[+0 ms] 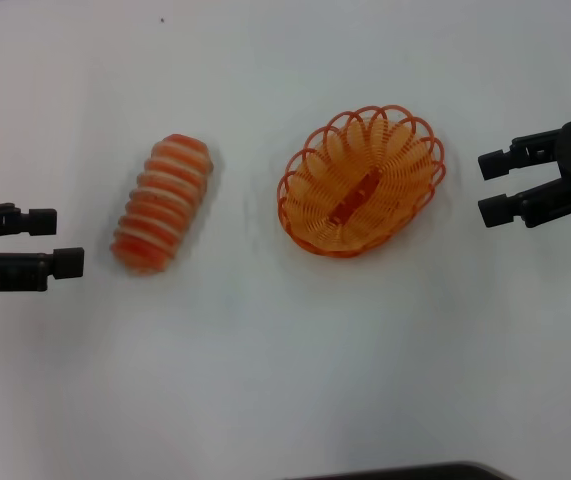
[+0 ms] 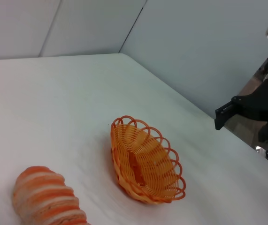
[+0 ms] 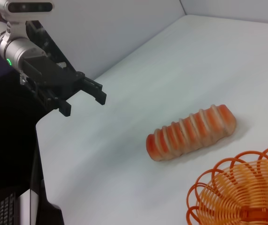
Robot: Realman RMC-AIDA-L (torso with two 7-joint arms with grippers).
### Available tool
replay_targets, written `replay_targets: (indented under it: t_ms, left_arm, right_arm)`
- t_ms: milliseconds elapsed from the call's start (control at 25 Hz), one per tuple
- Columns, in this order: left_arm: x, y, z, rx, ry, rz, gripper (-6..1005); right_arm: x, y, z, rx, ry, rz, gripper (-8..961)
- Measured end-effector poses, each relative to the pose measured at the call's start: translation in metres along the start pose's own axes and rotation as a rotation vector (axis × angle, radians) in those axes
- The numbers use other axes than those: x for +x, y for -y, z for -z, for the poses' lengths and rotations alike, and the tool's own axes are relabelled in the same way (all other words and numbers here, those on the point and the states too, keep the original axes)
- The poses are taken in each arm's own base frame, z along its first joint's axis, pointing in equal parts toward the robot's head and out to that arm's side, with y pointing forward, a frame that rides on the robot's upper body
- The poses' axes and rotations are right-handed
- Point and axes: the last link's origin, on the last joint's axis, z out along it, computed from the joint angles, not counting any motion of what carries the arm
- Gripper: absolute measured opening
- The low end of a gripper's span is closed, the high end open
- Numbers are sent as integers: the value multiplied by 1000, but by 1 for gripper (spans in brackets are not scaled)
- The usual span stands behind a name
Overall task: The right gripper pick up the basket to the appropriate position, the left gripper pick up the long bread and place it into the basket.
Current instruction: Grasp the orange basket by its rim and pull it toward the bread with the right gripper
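The orange openwork basket point(image 1: 361, 180) sits on the white table, right of centre, empty. The long bread point(image 1: 163, 204), banded orange-red and cream, lies left of it, apart from it. My right gripper point(image 1: 487, 188) is open just right of the basket, not touching it. My left gripper point(image 1: 63, 242) is open just left of the bread, not touching it. The left wrist view shows the basket point(image 2: 143, 161), the bread's end point(image 2: 47, 199) and the right gripper point(image 2: 225, 117). The right wrist view shows the bread point(image 3: 190, 132), the basket's rim point(image 3: 239, 190) and the left gripper point(image 3: 84, 98).
The white table point(image 1: 285, 360) reaches all round both objects. A dark edge point(image 1: 405, 472) shows at the bottom of the head view. A pale wall point(image 2: 195, 47) stands behind the table's far edge.
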Motion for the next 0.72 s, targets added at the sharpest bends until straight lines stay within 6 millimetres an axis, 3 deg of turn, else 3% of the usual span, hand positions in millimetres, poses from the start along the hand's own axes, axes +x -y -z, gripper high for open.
replay_targets:
  t_ms: [520, 720]
  left_arm:
    - [3, -1, -1, -6, 6, -2, 873]
    - [4, -1, -1, -8, 8, -3, 873]
  right_arm:
    - [-3, 1, 2, 7, 8, 6, 904]
    - [-33, 1, 12, 40, 51, -22, 895]
